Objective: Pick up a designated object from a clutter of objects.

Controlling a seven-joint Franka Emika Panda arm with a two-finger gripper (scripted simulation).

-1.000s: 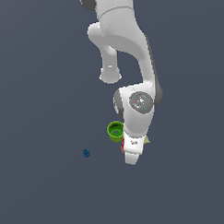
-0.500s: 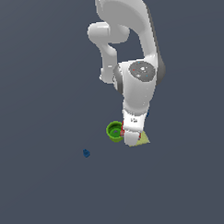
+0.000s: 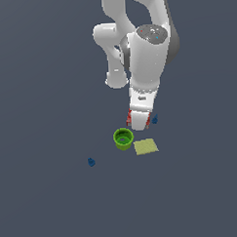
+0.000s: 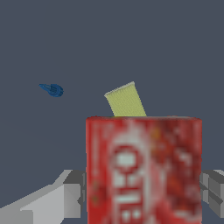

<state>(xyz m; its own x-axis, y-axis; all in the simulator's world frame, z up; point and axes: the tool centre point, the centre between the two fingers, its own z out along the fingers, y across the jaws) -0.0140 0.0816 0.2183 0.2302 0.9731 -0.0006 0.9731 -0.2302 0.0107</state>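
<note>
The gripper [image 3: 138, 123] was clamped on the red packet [image 4: 143, 168], with one grey finger [image 4: 72, 197] pressed to each side of it. In the wrist view the packet filled much of the picture, and blurry white letters showed on its red face. In the exterior view only thin strips of red [image 3: 128, 116] peeked out at the edges of the white hand, so most of the packet was hidden there.

The green cup [image 3: 123, 139] stood upright and open on the dark floor. The gripper and the packet showed just above the cup in the exterior view, close to its rim. It looked as if they were up off the floor, but the pictures did not make this sure.

The yellow-green pad [image 3: 145, 146] lay flat just beside the cup, toward the exterior view's right. It was very near the cup, maybe touching; that was too small to tell. In the wrist view the pad [image 4: 126, 100] showed past the top edge of the packet.

One tiny blue piece [image 3: 91, 162] lay well apart from the cup, toward the exterior view's left and a bit lower. The other blue piece [image 3: 154, 120] sat near the cup on the exterior view's right, right next to the white hand. The wrist view showed one blue piece [image 4: 53, 90] too, off to the side of the pad.
</note>
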